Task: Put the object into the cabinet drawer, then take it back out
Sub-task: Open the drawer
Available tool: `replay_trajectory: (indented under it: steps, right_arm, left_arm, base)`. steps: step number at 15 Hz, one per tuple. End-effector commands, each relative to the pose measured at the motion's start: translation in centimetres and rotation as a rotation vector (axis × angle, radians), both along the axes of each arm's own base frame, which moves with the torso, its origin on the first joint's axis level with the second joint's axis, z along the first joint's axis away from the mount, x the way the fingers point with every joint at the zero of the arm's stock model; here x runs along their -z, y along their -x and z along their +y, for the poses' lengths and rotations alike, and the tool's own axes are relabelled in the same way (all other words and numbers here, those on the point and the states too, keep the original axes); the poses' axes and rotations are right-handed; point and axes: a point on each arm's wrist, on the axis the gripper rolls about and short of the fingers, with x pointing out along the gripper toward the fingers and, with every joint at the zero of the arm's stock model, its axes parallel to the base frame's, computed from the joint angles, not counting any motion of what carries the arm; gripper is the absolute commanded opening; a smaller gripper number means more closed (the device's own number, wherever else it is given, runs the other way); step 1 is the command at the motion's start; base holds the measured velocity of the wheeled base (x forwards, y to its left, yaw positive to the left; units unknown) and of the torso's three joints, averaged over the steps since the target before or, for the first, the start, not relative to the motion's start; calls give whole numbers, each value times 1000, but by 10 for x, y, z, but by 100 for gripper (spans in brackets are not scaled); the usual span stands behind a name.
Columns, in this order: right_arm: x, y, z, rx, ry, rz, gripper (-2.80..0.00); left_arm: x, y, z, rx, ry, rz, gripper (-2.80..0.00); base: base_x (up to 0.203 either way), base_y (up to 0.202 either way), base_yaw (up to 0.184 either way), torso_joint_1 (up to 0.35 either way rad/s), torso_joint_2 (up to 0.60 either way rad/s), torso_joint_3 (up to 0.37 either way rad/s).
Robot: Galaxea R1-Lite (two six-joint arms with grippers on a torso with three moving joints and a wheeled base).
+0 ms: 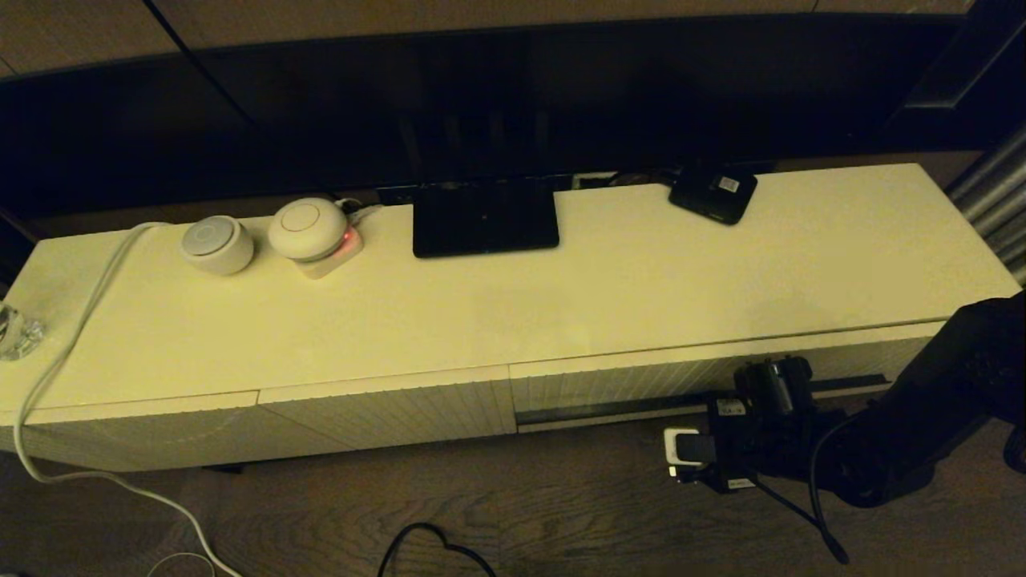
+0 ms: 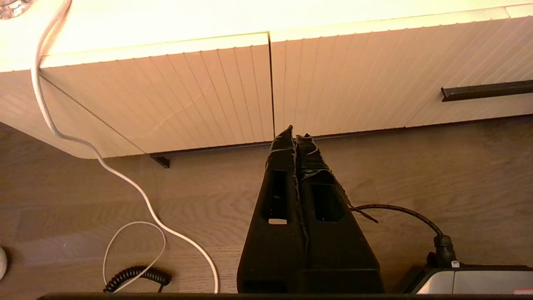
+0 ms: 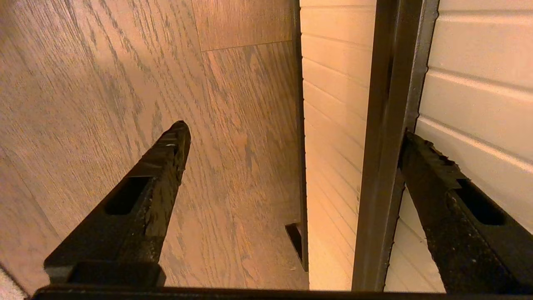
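Note:
The cabinet drawer (image 1: 641, 381) is a wide ribbed cream front with a long dark slot (image 1: 609, 410) along its lower edge, and it sits flush with the panel beside it. My right gripper (image 1: 768, 383) is low at the slot's right part. It (image 3: 294, 131) is open, one finger (image 3: 433, 183) against the dark strip (image 3: 387, 125) and the other finger (image 3: 166, 154) over the floor. The drawer (image 2: 395, 62) also shows beyond my left gripper (image 2: 295, 134), which is shut and empty, low over the floor. The black umbrella is out of view.
On the cabinet top stand a small flat black box with a label (image 1: 713, 194), a black monitor foot (image 1: 485, 216) and two white round devices (image 1: 216, 244). A white cable (image 1: 72, 336) hangs down the left side. A narrower ribbed panel (image 1: 385, 413) sits left of the drawer.

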Motion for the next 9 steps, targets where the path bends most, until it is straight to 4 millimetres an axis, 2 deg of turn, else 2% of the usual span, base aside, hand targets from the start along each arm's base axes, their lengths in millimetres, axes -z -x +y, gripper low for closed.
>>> replay_trajectory:
  steps: [1, 4, 9]
  right_arm:
    - [5, 5, -1, -8, 10, 24, 0]
    - [5, 12, -2, -10, 10, 40, 0]
    - [15, 34, -6, -18, 26, 115, 0]
  left_arm:
    - [0, 0, 0, 0, 0, 1, -280]
    - [0, 0, 0, 0, 0, 1, -280]
    - [0, 0, 0, 0, 0, 1, -280]
  base:
    - [0, 0, 0, 0, 0, 0]
    - [0, 0, 0, 0, 0, 0]
    - [0, 0, 0, 0, 0, 0]
